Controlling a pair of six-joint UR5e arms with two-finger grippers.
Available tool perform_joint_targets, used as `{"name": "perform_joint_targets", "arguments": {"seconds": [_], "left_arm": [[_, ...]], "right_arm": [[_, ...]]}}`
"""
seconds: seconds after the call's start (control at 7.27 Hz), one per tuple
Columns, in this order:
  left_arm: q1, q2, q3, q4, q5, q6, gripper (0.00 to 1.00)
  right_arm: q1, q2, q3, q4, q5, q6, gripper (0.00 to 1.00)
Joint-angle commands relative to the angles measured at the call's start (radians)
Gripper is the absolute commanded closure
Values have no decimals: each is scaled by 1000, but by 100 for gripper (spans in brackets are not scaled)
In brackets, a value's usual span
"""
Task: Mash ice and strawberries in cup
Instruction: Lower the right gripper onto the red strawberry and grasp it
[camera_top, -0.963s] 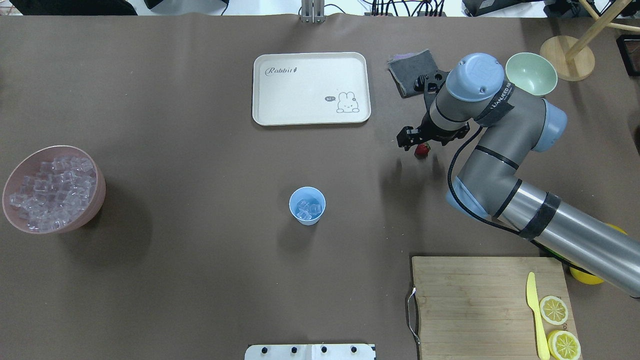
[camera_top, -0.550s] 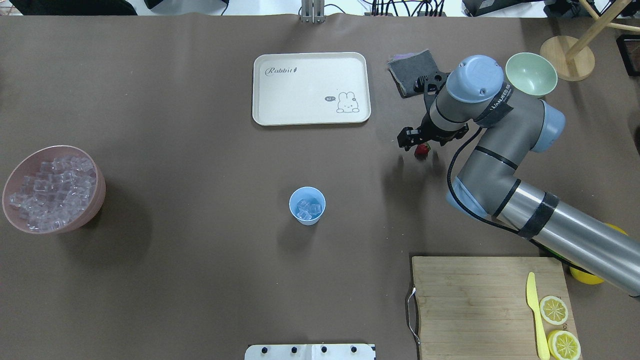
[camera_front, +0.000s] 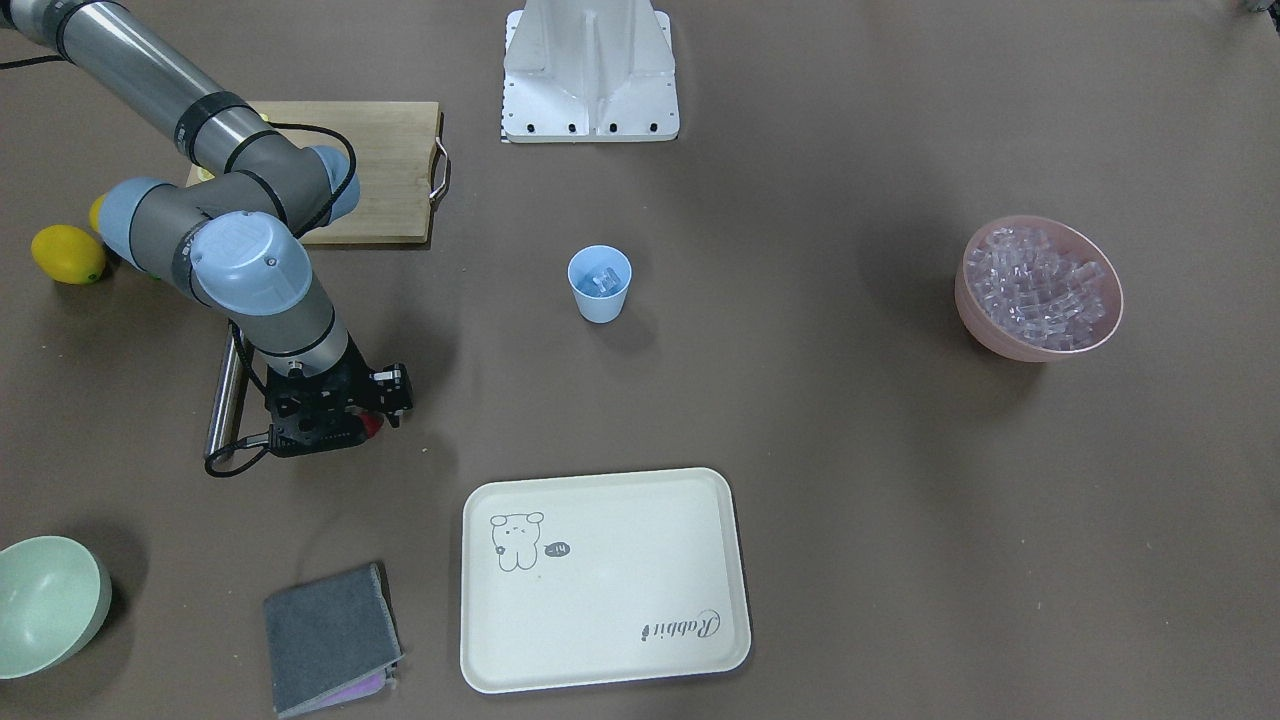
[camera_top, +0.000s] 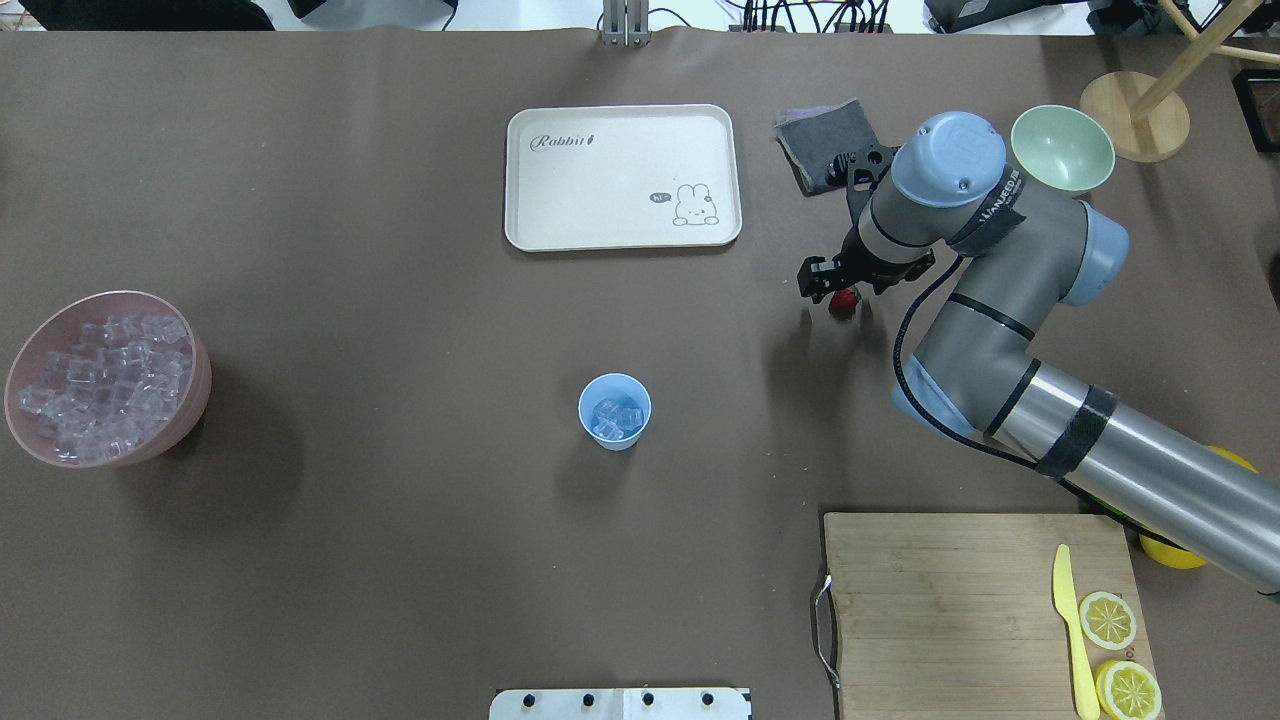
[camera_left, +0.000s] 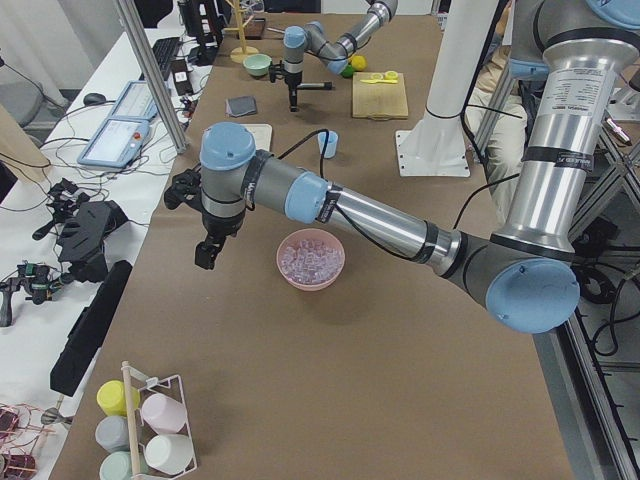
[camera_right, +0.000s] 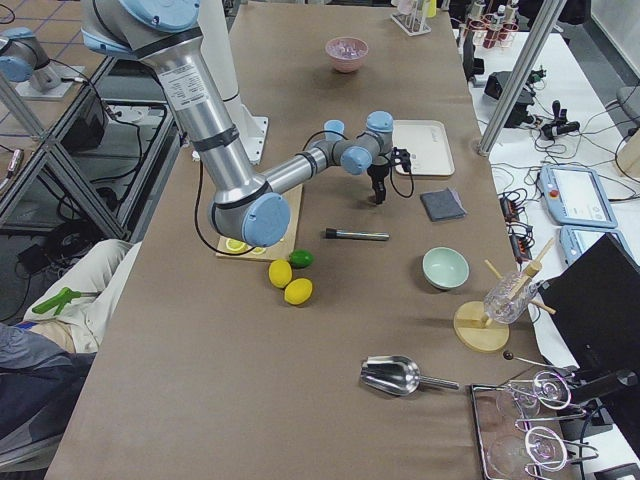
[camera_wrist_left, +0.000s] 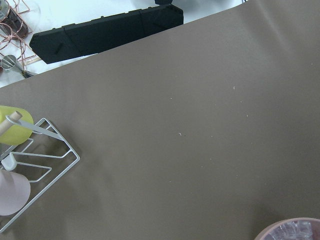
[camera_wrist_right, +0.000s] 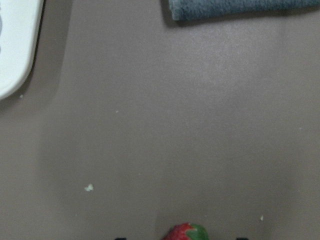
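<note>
- Lying on the bare surface, the strawberry (camera_top: 846, 300) is sitting well apart from the cup (camera_front: 600, 306), which is already holding ice (camera_top: 615, 417); the berry is not yet in.
- The right hand (camera_top: 838, 288) is hanging directly over the berry with its jaws wide. One tip seems to be on either side and neither is touching, so a slight offset could be nudging the fruit sideways as they close.
- Being small, rounded and tapered, the berry is likely to be slipping out or rolling if pinched off-centre or by the leafy top. Too hard a squeeze is risking a crushed berry before it reaches the cup.
- The cup is looking light and narrow, so a low carry could be tipping it and spilling ice, and a mistimed release could be dropping the berry beside it.
- The left hand (camera_left: 206, 254) is hovering far off beside the pink bowl (camera_left: 312, 284); I cannot tell whether it is wide or narrow.
</note>
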Motion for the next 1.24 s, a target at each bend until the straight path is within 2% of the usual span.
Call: {"name": "perform_joint_targets", "arguments": {"seconds": [0.0,0.14,0.28,0.41,0.55,1.1], "left_arm": [[-1,4,-5,0,-1,0,2],[-1,5,-5,0,-1,0,2],[-1,5,-4,0,-1,0,2],[-1,5,-4,-2,-1,2,2],[-1,4,-4,-2,-1,0,2],[6,-10,3,-11,-6,-9,2]], "right_arm": [[0,-1,0,1,2,-8,48],[0,0,0,1,1,-8,66],[0,0,0,1,1,-8,92],[0,-1,0,1,2,-8,100],[0,0,3,1,5,-5,100],[7,22,116,-4,-12,31,100]]}}
